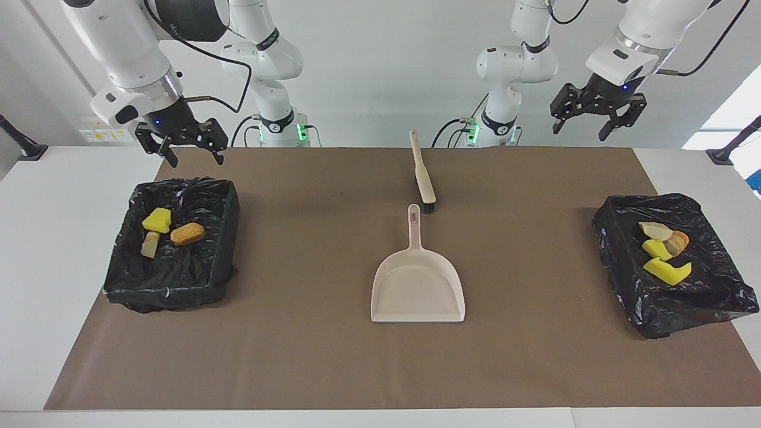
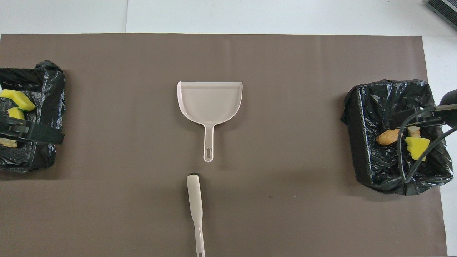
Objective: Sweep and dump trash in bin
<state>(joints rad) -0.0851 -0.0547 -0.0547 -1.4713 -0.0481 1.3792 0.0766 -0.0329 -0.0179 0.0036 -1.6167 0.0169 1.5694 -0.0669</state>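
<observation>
1. Two bins lined w/ black bags are shown, one at each end of the brown mat: the bin at the right arm's end and the bin at the left arm's end.
2. Three pcs of trash are seen in the bin at the right arm's end: a yellow sponge chunk, an orange-brown lump and a tan lump.
3. Four pcs are seen in the bin at the left arm's end: a tan lump, an orange-brown lump and two yellow sponge pcs; all lie together.
4. The beige dustpan is laid flat at mid-mat, handle pointed toward the robots.
5. The brush is laid nearer to the robots than the dustpan, bristle end just beside the handle tip; not touching.
6. The right gripper is held raised over the robot-side edge of its bin, fingers spread, nothing grasped.
7. The left gripper is held high at its own bin's end of the mat, fingers spread, nothing grasped.
</observation>
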